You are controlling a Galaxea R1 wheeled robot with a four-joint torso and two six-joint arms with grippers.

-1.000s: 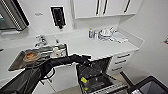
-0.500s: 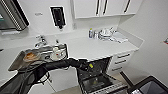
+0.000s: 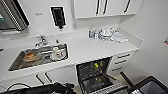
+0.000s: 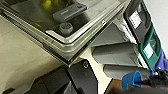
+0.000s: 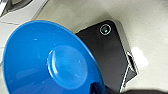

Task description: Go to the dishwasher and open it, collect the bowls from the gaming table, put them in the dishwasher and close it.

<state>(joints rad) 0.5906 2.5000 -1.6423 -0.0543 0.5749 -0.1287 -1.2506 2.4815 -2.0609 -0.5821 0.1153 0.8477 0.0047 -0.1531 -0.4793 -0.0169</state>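
Head view: dishwasher (image 3: 96,75) standing open under the white counter (image 3: 85,51), door folded down, sink (image 3: 37,56) off to its left. Left wrist view: open dishwasher door close below, a blue bowl's rim at the far corner; jaw state impossible to tell. Right wrist view: blue bowl (image 5: 50,60) looming large over pale floor, seemingly gripped at its rim, though jaws too hidden to tell.

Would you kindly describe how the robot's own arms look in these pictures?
In the head view the left arm is a matte black, jointed limb with a thin black cable looping beside it. In the left wrist view its black plate is flat and angular, with a round screw fitting. In the right wrist view the robot's plate is dark, rounded at the corners, with a ringed fitting.
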